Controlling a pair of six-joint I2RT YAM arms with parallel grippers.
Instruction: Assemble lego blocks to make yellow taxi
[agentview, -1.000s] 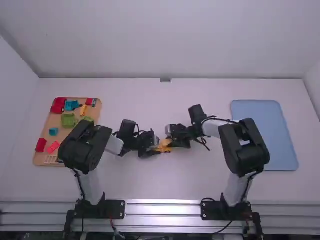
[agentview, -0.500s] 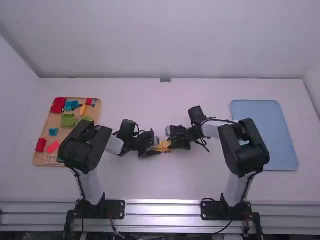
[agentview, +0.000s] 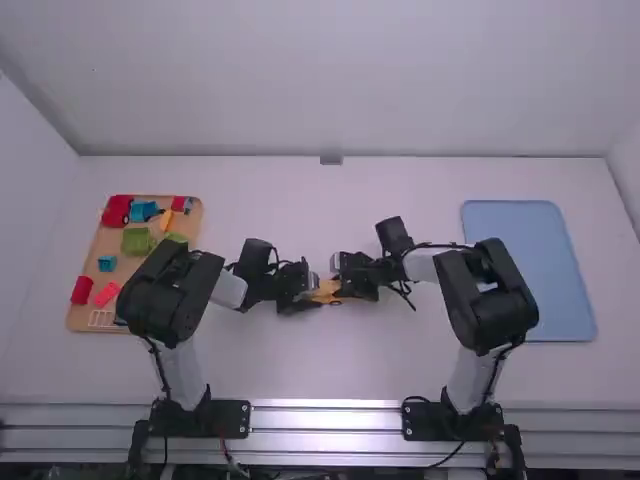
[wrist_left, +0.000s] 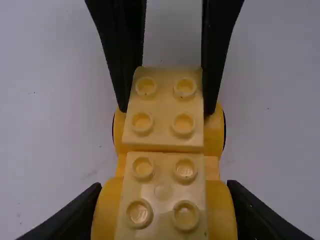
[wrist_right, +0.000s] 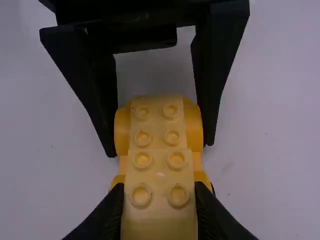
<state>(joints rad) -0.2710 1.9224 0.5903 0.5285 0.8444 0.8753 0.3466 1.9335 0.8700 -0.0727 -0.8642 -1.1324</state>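
At the middle of the table in the high view, my left gripper (agentview: 308, 298) and right gripper (agentview: 344, 284) face each other across a small yellow car (agentview: 325, 292). In the left wrist view, my left gripper (wrist_left: 164, 205) is shut on the car's wide rounded base (wrist_left: 222, 210). Two pale yellow studded blocks (wrist_left: 163, 170) lie end to end on top. My right gripper (wrist_right: 159, 205) is shut on the studded block (wrist_right: 159, 220) at the other end, seen in the right wrist view. Whether that block is fully seated cannot be told.
An orange-brown tray (agentview: 88, 321) at the left holds several red, blue, green and yellow pieces, partly behind the left arm. A blue tray (agentview: 540, 260) lies at the right, beside the right arm.
The right arm's wrist has lowered slightly toward the view's bottom, and its gripper has stayed at the car. The left arm has stayed put.
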